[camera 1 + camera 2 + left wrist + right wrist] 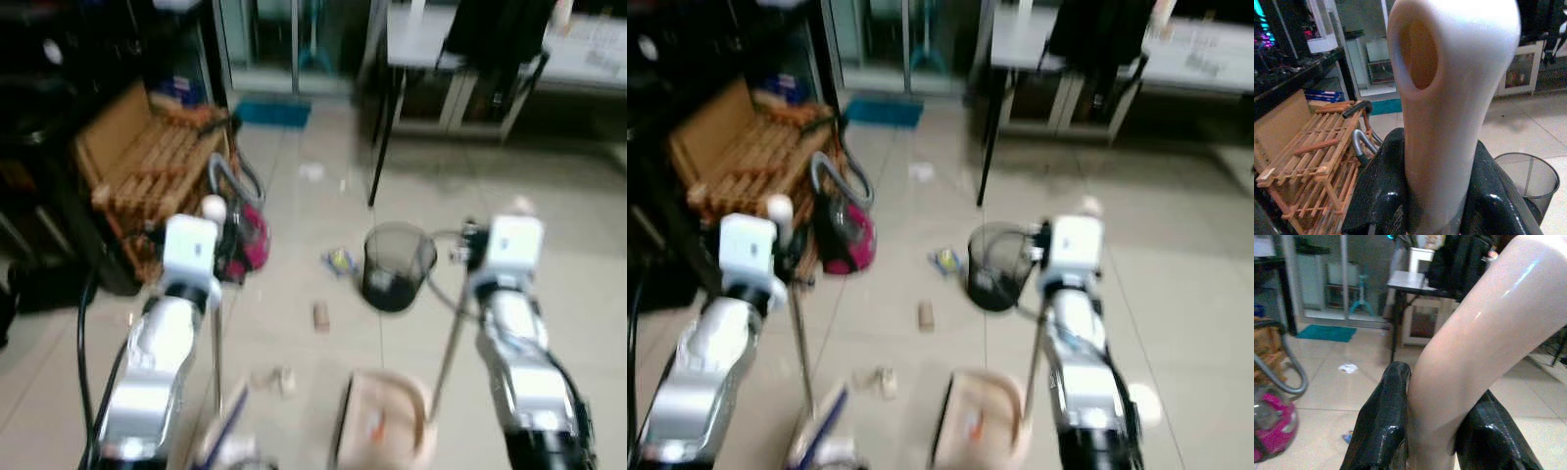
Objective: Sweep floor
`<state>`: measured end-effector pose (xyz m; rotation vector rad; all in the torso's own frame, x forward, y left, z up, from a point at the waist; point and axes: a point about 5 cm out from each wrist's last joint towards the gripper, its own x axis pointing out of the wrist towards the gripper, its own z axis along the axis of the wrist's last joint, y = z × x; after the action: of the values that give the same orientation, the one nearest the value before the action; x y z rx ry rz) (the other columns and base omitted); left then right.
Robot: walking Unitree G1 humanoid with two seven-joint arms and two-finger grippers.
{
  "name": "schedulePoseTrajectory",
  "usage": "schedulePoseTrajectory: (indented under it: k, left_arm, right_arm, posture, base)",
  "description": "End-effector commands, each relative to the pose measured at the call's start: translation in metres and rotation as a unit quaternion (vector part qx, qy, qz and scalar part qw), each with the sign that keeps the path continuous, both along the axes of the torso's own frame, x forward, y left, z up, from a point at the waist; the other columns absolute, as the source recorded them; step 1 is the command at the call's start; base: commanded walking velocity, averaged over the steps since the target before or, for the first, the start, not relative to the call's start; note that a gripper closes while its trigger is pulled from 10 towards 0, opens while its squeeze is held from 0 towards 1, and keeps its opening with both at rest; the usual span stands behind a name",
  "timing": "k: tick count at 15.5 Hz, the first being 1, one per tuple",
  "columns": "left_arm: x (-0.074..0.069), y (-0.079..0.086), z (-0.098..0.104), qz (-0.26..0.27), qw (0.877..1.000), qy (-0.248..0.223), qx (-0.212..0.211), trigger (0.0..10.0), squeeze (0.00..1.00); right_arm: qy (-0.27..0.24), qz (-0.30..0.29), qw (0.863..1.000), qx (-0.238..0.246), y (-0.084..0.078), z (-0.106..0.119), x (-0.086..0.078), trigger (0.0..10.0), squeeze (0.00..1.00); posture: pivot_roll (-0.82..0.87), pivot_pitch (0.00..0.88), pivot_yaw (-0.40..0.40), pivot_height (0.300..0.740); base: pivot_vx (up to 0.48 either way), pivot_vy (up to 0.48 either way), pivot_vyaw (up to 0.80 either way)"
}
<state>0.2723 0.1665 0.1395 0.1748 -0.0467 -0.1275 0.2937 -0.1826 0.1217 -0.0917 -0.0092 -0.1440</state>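
Your dustpan (384, 416) sits on the near floor, its long handle (1484, 328) rising to the right gripper (1432, 440), clamped on it. Your left gripper (1435, 196) clamps the broom handle (1449, 98), head (223, 436) near left. The litter (320, 315) lies just beyond both, between them, before the bin (397, 266).

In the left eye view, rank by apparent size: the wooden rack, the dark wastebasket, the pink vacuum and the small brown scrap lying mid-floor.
1. Wooden rack, largest.
2. Dark wastebasket.
3. Pink vacuum, partly hidden behind the left arm, so its place against the wastebasket is unsure.
4. Brown scrap, smallest.
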Motion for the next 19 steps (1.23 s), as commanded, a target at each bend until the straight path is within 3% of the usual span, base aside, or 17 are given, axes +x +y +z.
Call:
schedulePoseTrajectory:
  k: [1,8,19]
  left_arm:
    - [0.001,-0.001,0.010,-0.002,1.000,-0.021,0.003,10.0,0.00]
    - [0.002,0.003,0.013,0.010,1.000,-0.027,0.003,10.0,0.00]
    - [0.001,0.007,0.012,0.016,1.000,-0.026,0.008,10.0,0.00]
  right_arm:
    - [-0.010,-0.002,1.000,-0.005,-0.002,0.007,0.001,10.0,0.00]
    - [0.027,0.013,0.999,0.019,0.006,-0.005,-0.001,10.0,0.00]
    - [0.041,0.013,0.998,0.054,0.007,-0.014,0.000,10.0,0.00]
  posture:
    - [0.02,0.029,0.001,0.740]
    - [0.02,0.032,-0.005,0.740]
    - [0.02,0.016,-0.012,0.740]
  base:
    - [0.000,0.000,0.00]
    - [0.000,0.000,0.00]
    - [0.000,0.449,0.00]
